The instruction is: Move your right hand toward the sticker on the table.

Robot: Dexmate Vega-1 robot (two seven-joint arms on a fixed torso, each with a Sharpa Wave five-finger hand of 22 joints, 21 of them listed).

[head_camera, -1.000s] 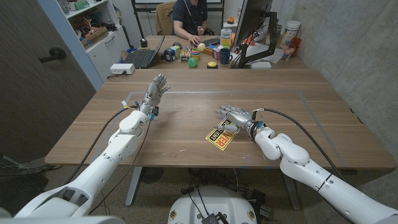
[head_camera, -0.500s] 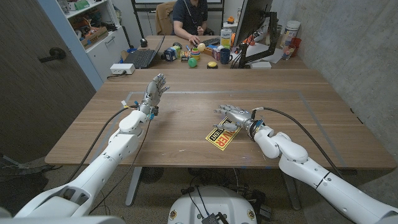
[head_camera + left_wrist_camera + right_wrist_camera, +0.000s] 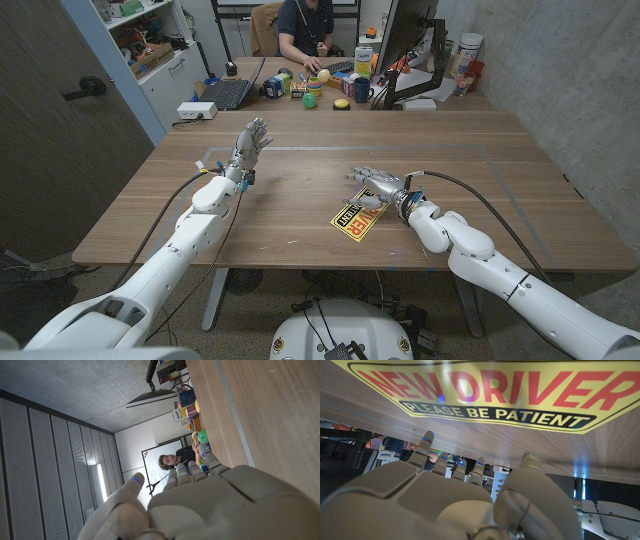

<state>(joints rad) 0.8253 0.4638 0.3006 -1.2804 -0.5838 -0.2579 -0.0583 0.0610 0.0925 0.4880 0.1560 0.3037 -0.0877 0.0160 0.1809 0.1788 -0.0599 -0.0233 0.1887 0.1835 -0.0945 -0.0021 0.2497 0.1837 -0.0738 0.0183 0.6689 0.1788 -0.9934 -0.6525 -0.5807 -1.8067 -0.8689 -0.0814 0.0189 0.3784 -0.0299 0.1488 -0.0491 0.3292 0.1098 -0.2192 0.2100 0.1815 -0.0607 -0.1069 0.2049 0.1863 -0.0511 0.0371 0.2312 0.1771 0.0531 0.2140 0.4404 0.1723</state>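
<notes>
A yellow sticker (image 3: 357,218) reading "NEW DRIVER PLEASE BE PATIENT" lies on the wooden table (image 3: 300,215), near its middle front. My right hand (image 3: 377,184) is over the sticker's far end with its fingers apart, holding nothing. In the right wrist view the sticker (image 3: 485,395) fills the space close beyond the right hand (image 3: 450,502), whose fingertips (image 3: 426,439) reach toward the printed face. My left hand (image 3: 250,142) is raised over the table's left part with its fingers spread and nothing in them. The left wrist view shows the left hand (image 3: 200,505) from behind.
At the table's far edge stand a laptop (image 3: 227,93), a monitor (image 3: 405,40), a blue mug (image 3: 361,92) and several small colourful objects. A person (image 3: 305,30) sits behind them. A tape line (image 3: 400,150) crosses the far part of the tabletop.
My right hand has crept slightly left and forward over the sticker's far end. The left arm has not moved.
</notes>
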